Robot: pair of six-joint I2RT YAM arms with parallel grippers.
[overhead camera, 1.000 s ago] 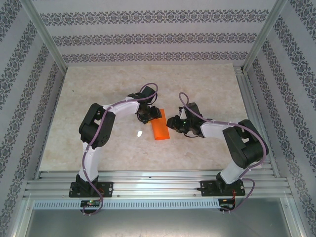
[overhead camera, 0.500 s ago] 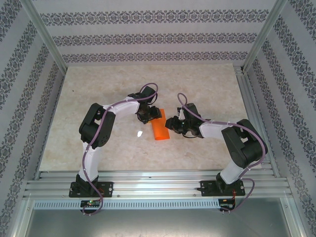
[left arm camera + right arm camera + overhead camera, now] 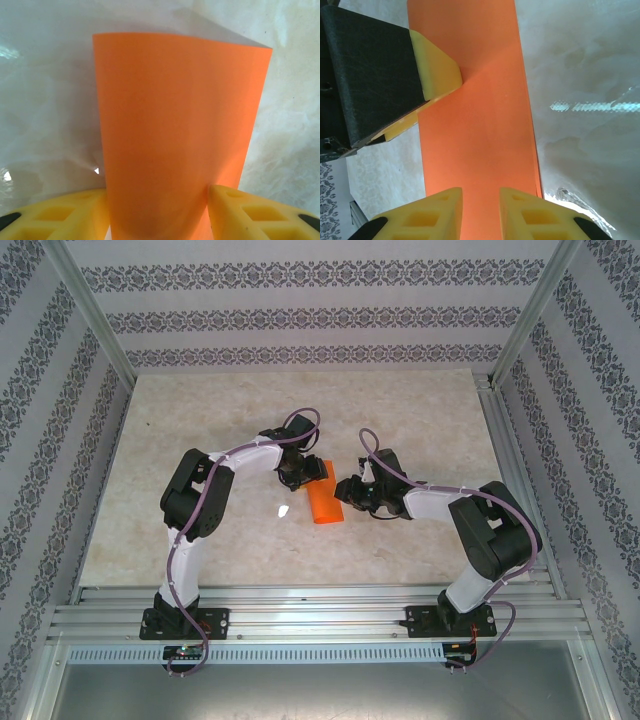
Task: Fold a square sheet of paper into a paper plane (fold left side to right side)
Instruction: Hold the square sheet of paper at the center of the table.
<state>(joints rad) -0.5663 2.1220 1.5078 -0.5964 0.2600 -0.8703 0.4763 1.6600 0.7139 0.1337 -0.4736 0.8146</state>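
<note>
Two grippers meet at the middle of the table (image 3: 200, 420) in the overhead view: the left gripper (image 3: 303, 474) sits over the far end of the orange paper (image 3: 324, 504), a folded strip lying flat, and the right gripper (image 3: 343, 490) is just beside the strip's right edge. From the left wrist, the orange paper (image 3: 175, 125) runs straight ahead of the left gripper (image 3: 157, 217). Its near end passes between the two yellow fingers (image 3: 60, 217), which stand apart, one at each side; whether they press on it I cannot tell. From the right wrist, the paper (image 3: 480, 140) lies flat below and ahead of the right gripper (image 3: 481, 215), whose jaws are narrowly apart, orange showing through the gap. Ahead and left, one yellow fingertip (image 3: 440, 70) of the left gripper touches the strip near its edge.
</note>
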